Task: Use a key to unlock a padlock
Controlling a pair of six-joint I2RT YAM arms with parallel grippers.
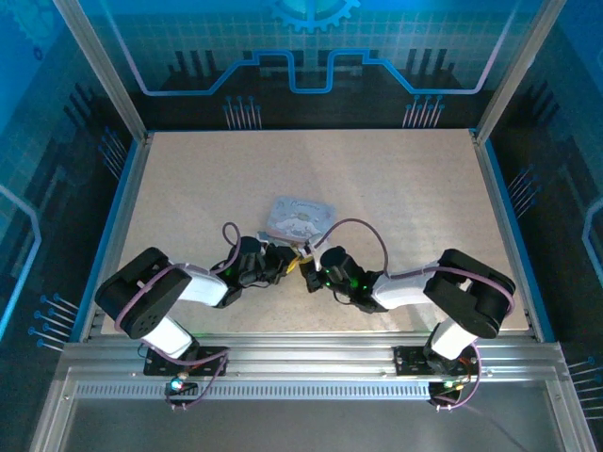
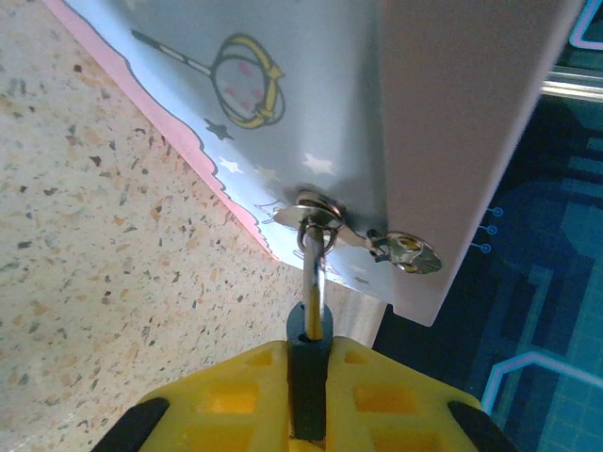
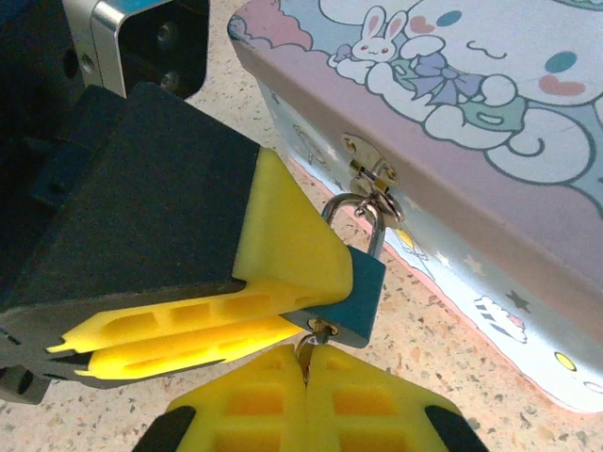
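Key (image 3: 309,345) at padlock (image 3: 363,287) base: slip risk on turning
Left gripper (image 2: 306,391) pinched padlock, hung on tin box (image 3: 490,188) hasp (image 3: 372,174) near table (image 1: 188,188) centre; right gripper (image 3: 306,386) clamped key. Key could twist in that grip, or padlock swivel

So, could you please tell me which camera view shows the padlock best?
The right wrist view: the padlock shows its dark body's face, its shackle and its underside. The left wrist view sees it edge-on between yellow fingers; in the top view it is too small to make out.
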